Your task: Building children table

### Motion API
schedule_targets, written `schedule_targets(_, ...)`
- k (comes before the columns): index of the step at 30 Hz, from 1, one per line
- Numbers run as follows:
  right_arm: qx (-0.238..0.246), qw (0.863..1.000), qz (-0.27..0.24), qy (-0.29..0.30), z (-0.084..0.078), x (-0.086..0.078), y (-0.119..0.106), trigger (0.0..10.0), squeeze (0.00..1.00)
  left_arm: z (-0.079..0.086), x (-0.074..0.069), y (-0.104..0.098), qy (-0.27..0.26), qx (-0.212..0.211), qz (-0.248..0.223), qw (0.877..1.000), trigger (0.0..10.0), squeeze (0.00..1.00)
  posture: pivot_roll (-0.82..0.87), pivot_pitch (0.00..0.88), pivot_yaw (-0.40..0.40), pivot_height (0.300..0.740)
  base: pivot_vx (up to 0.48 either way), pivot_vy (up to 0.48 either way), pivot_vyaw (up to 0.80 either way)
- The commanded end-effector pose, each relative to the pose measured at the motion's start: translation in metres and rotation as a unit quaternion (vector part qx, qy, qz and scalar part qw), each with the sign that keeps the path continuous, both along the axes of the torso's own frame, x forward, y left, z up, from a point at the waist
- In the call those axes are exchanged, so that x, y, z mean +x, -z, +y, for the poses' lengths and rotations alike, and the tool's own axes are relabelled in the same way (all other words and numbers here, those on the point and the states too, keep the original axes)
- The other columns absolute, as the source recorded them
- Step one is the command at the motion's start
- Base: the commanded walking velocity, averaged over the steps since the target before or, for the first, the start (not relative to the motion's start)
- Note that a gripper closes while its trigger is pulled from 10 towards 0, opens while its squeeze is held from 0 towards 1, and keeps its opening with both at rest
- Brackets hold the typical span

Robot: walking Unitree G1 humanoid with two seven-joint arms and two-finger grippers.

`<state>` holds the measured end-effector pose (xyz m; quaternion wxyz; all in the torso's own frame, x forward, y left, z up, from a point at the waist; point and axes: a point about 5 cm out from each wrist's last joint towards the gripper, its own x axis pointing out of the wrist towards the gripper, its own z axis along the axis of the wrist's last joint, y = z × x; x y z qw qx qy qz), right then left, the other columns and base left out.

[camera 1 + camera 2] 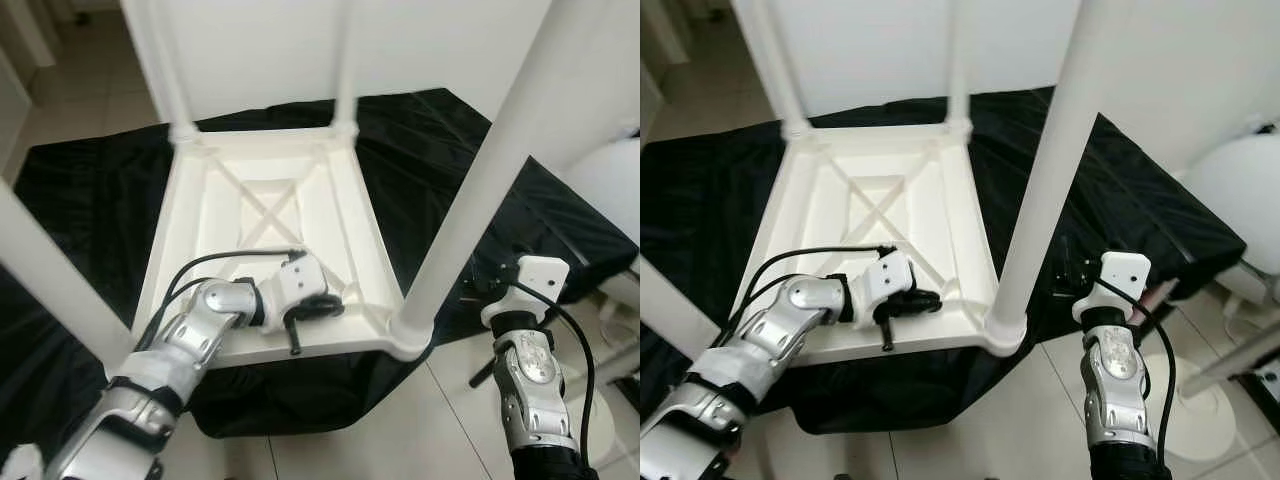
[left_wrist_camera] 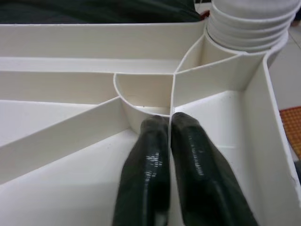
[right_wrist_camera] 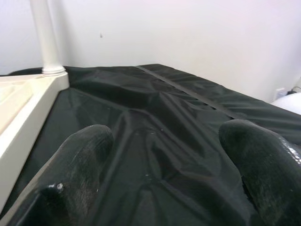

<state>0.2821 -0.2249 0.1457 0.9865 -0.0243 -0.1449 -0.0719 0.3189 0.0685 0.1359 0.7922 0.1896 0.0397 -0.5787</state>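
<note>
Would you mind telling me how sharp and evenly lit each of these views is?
Left eye view: evenly lit, somewhat blurred; near table leg looms large. Left wrist view: left gripper fingers soft, ribs sharp. Right wrist view: right gripper fingers blurred, black cloth in focus with mild sheen.

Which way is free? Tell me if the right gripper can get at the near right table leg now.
Probably yes. The right gripper is open, beside the near right leg, with just black cloth between them.
</note>
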Motion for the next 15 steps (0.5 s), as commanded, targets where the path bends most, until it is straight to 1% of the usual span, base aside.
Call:
schedule_targets(1, 0.002, 1.000, 0.003, 0.001, 0.002, -0.001, 0.001, 10.0, 0.00, 0.013, 0.020, -0.015, -0.161, -0.037, -0.065, 0.984, 10.0, 1.00, -0.10, 0.043, 0.047, 0.740, 0.000, 0.000, 0.00)
schedule_targets(3, 0.003, 1.000, 0.004, 0.001, 0.002, -0.001, 0.001, 10.0, 0.00, 0.013, 0.020, -0.015, -0.161, -0.034, -0.070, 0.984, 10.0, 1.00, -0.10, 0.044, 0.048, 0.740, 0.000, 0.000, 0.00)
schedule_targets(4, 0.004, 1.000, 0.004, 0.001, 0.002, -0.003, 0.002, 10.0, 0.00, 0.012, 0.020, -0.016, -0.159, -0.026, -0.076, 0.984, 10.0, 0.64, -0.10, 0.044, 0.048, 0.740, 0.000, 0.000, 0.00)
schedule_targets(5, 0.003, 1.000, 0.007, 0.000, 0.003, -0.004, 0.003, 10.0, 0.00, 0.012, 0.020, -0.017, -0.162, -0.022, -0.091, 0.982, 10.0, 0.00, -0.10, 0.044, 0.048, 0.740, 0.000, 0.000, 0.00)
schedule_targets(7, 0.003, 1.000, 0.007, 0.000, 0.003, -0.004, 0.003, 10.0, 0.00, 0.012, 0.020, -0.017, -0.162, -0.022, -0.091, 0.982, 10.0, 0.00, -0.10, 0.044, 0.048, 0.740, 0.000, 0.000, 0.00)
schedule_targets(10, 0.010, 1.000, 0.011, -0.017, 0.003, -0.010, 0.006, 10.0, 0.00, 0.011, 0.018, -0.020, -0.171, -0.024, -0.104, 0.979, 10.0, 0.00, -0.10, 0.044, 0.047, 0.740, 0.000, 0.000, 0.00)
schedule_targets(15, 0.011, 1.000, 0.013, -0.024, 0.002, -0.012, 0.007, 10.0, 0.00, 0.011, 0.018, -0.021, -0.176, -0.026, -0.106, 0.978, 10.0, 0.00, -0.10, 0.044, 0.047, 0.740, 0.000, 0.000, 0.00)
